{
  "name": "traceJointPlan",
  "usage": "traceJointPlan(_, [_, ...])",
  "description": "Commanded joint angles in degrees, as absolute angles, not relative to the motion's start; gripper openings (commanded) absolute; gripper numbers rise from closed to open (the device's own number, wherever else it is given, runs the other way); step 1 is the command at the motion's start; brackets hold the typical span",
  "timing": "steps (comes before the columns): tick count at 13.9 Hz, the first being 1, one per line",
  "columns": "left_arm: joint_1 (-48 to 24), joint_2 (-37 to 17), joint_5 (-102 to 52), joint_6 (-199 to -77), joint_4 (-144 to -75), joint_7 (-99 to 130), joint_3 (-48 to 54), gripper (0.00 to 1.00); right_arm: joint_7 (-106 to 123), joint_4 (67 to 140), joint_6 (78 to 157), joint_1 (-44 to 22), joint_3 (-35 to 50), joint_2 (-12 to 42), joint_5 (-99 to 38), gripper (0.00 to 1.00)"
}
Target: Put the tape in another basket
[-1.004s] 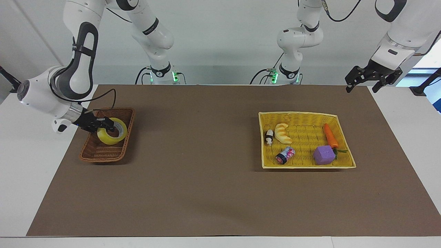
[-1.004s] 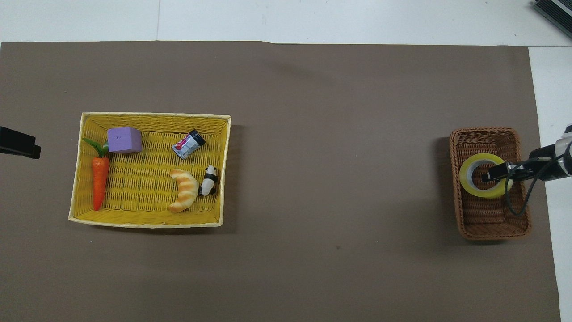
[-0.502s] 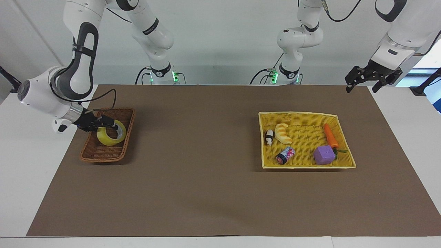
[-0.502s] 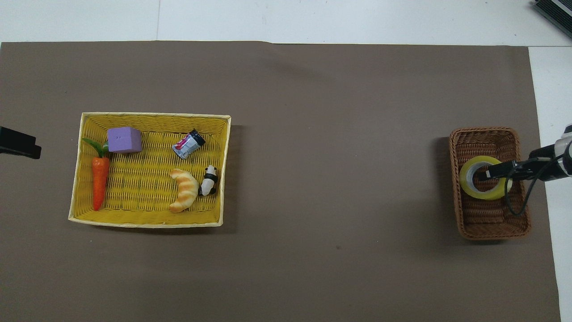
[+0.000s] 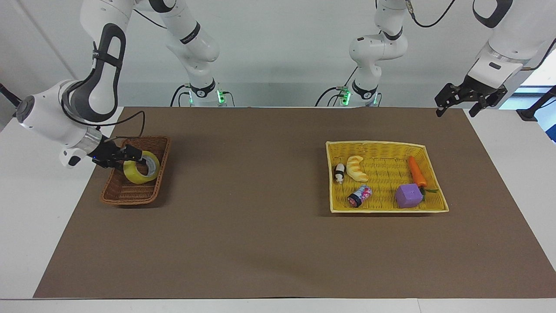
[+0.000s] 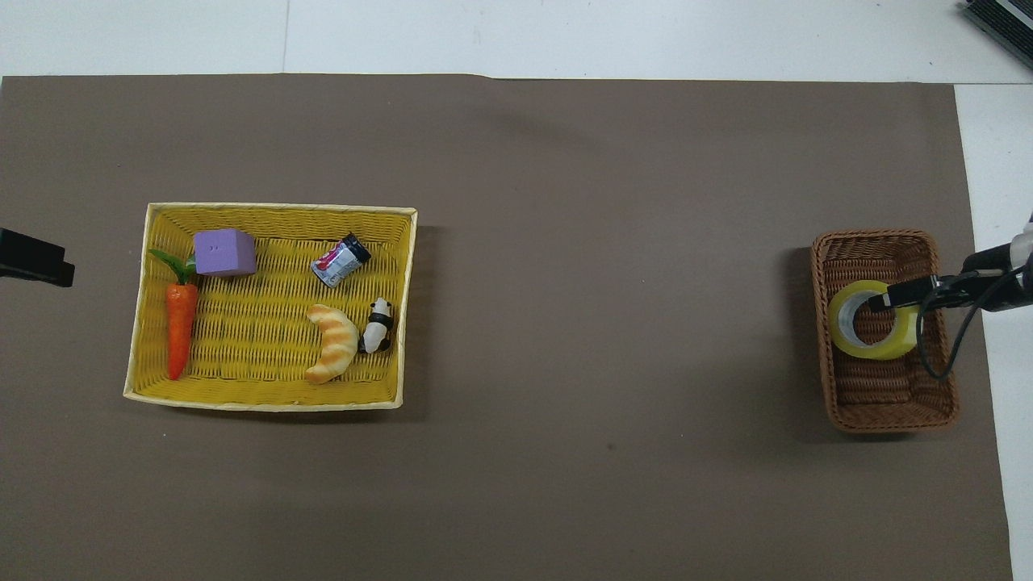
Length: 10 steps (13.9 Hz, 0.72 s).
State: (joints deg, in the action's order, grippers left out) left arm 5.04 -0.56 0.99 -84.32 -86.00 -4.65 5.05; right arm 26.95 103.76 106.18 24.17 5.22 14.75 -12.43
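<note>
The yellow tape (image 5: 141, 168) lies tilted inside the dark brown wicker basket (image 5: 126, 193) at the right arm's end of the table. It also shows in the overhead view (image 6: 871, 349), in the basket (image 6: 888, 403). My right gripper (image 5: 128, 157) is open, just above the tape's rim, with one finger (image 6: 896, 295) over the core; it does not grip the roll. My left gripper (image 5: 456, 111) is open and empty, and waits in the air over the middle of the table's edge at the left arm's end.
A flat yellow basket (image 5: 382, 145) toward the left arm's end holds a croissant toy (image 5: 357, 168), a panda figure (image 5: 339, 173), a small can (image 5: 359, 195), a purple cube (image 5: 408, 195) and a carrot (image 5: 417, 171). A brown mat (image 5: 247, 208) covers the table.
The tape has settled lower into the brown basket. My right gripper has let it go and risen slightly. The left arm has not moved.
</note>
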Motion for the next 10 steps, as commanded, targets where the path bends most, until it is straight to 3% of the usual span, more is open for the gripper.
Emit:
traceJointPlan(1, [5.7, -0.2, 1.4, -83.4, -86.1, -5.4, 5.4, 1.0, 22.5, 101.4, 106.2, 22.0, 5.9, 12.5, -8.0, 1.0])
traceJointPlan(5, [5.7, -0.2, 1.4, -83.4, -86.1, -5.4, 5.4, 1.0, 20.8, 98.7, 105.5, 17.6, 5.7, 9.1, -3.4, 1.0])
traceJointPlan(10, [5.7, -0.2, 1.4, -83.4, -86.1, -5.4, 5.4, 1.0, 2.8, 96.3, 99.1, 10.5, 6.1, 4.6, 0.2, 1.0])
